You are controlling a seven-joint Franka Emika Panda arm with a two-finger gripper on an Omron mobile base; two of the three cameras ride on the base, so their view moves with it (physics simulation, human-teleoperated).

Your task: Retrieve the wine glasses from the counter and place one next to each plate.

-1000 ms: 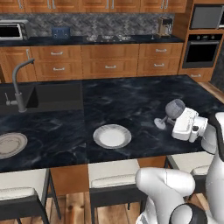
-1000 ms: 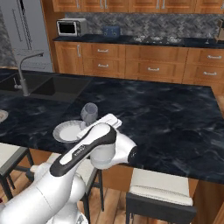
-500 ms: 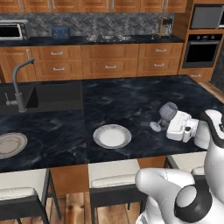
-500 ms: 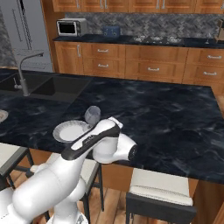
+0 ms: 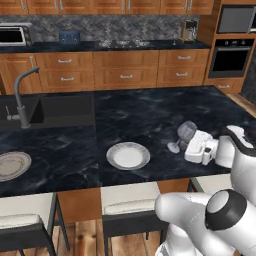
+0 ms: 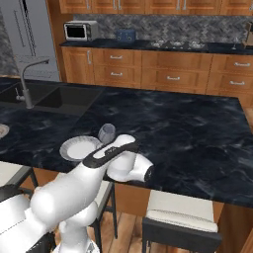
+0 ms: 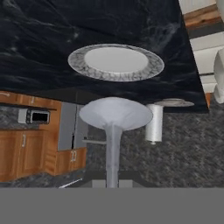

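Note:
My gripper [image 5: 192, 145] is shut on the stem of a clear grey-tinted wine glass [image 5: 185, 134], which leans low over the black counter [image 5: 150, 110], a short way right of the near plate [image 5: 128, 155]. I cannot tell whether its foot touches the worktop. From the right base view the glass [image 6: 106, 132] rises just behind my forearm, beside that plate [image 6: 78, 147]. The hand view is rolled upside down: the glass [image 7: 114, 114] stands straight ahead of the gripper [image 7: 113, 181], with the plate [image 7: 116, 62] beyond it. A second plate [image 5: 11, 165] lies far left.
A sink with a grey tap [image 5: 22, 97] is set into the counter at the left. Stools [image 5: 131, 207] line the counter's front edge. Wooden cabinets, a hob and a wall oven [image 5: 231, 55] stand at the back of the room.
The gripper has carried the glass to the left and lower, closer to the near plate and the counter. The plates have not moved.

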